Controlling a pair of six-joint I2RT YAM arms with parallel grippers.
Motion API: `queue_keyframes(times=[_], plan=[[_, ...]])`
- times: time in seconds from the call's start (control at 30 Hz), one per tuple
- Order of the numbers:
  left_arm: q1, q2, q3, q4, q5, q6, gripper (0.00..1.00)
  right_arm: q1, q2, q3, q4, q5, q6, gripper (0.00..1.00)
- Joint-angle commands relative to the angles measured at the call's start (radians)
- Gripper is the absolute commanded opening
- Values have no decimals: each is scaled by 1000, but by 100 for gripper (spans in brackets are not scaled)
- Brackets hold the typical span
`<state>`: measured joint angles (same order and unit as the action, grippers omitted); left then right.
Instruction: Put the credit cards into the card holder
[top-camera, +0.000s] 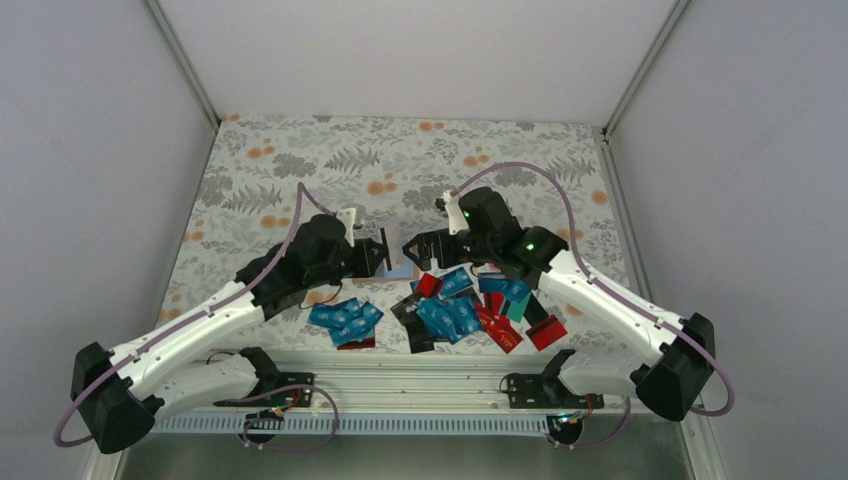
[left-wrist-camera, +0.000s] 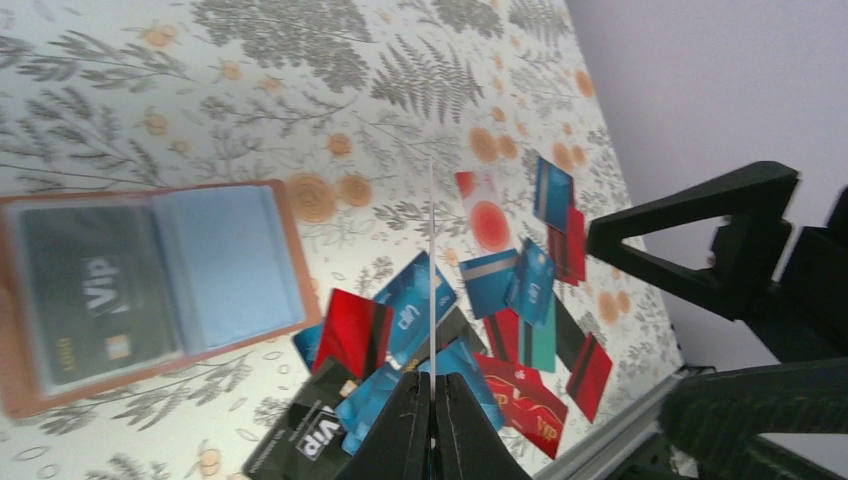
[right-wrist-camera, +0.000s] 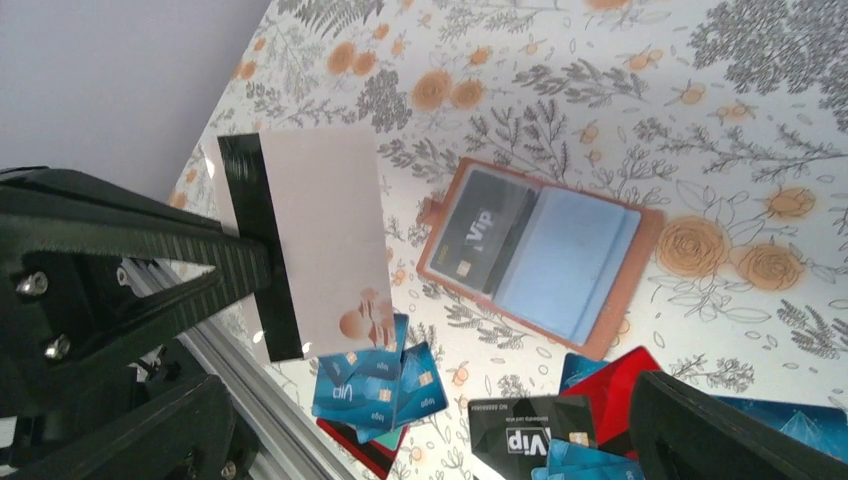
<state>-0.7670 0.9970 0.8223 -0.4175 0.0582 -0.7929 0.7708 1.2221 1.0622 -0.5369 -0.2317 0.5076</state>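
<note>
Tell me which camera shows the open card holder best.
The right wrist view: the card holder lies whole and sharp there, open, with a black VIP card in one pocket. The left wrist view shows it blurred, at the frame's edge; the top external view barely shows it.

In the left wrist view, the open tan-pink leather-like card holder (left-wrist-camera: 230, 270) runs off the frame at its left end and looks soft. You can't read the small print on the black VIP card (left-wrist-camera: 95, 300) in its pocket. The white card with a black stripe (right-wrist-camera: 320, 240), pinched by the left gripper (left-wrist-camera: 432, 392), shows there only as a thin edge-on line. From the top view, the gripper heads cover nearly all of the holder. The loose blue, red and black plastic cards (top-camera: 450, 310) overlap, so you see many only in part.
</note>
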Motion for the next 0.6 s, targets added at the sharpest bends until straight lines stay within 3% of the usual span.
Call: queue_keyframes(times=[0.0,0.3,0.57], plan=[[88,45,65,-71,22,84,2,-43,0,20,72,-15,2,100],[284,78,-36,71,214,191,2,-166,99,-35,193,-190,-19,100],[316,134,-117,175,183,210,2,-206,152,-53,262,-171,-80,100]])
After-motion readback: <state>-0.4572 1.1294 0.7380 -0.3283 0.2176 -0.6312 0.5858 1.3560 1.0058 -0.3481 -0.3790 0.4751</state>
